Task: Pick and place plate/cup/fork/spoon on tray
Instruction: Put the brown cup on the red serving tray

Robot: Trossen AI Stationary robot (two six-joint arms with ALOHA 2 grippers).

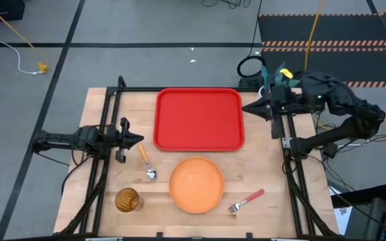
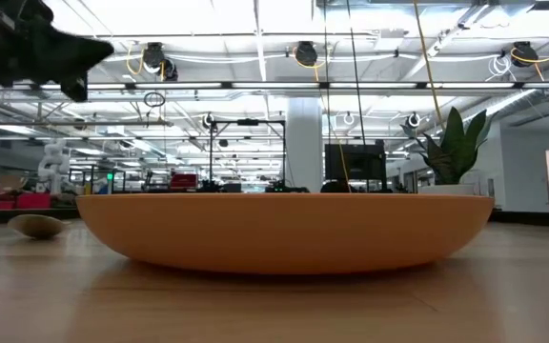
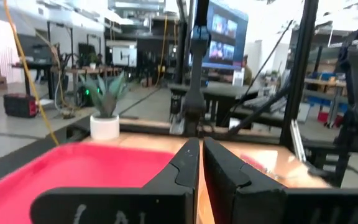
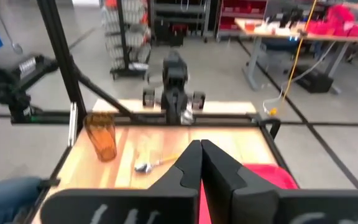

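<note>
A: Cup point(image 1: 127, 199) first, near-left corner of the counter point(image 1: 99, 134), upright. Probably light, thin plastic and slick; I'd pinch it across the wall, gently. Left claw point(image 1: 138, 140) hangs closed and empty just left of the spoon point(image 1: 146, 162).

B: The spoon, left of the plate, and the fork point(image 1: 246, 200), near right, lie flat. Small, stiff, hard to get under; I'd take the plastic handles, not the metal.

A: Plate point(image 1: 196, 184), near centre?

B: Rigid, shallow, likely light. Grip the rim from the side.

A: Tray point(image 1: 198, 119) sits far centre, bare. Right claw point(image 1: 245, 108), at its right edge, is closed on nothing.
</note>
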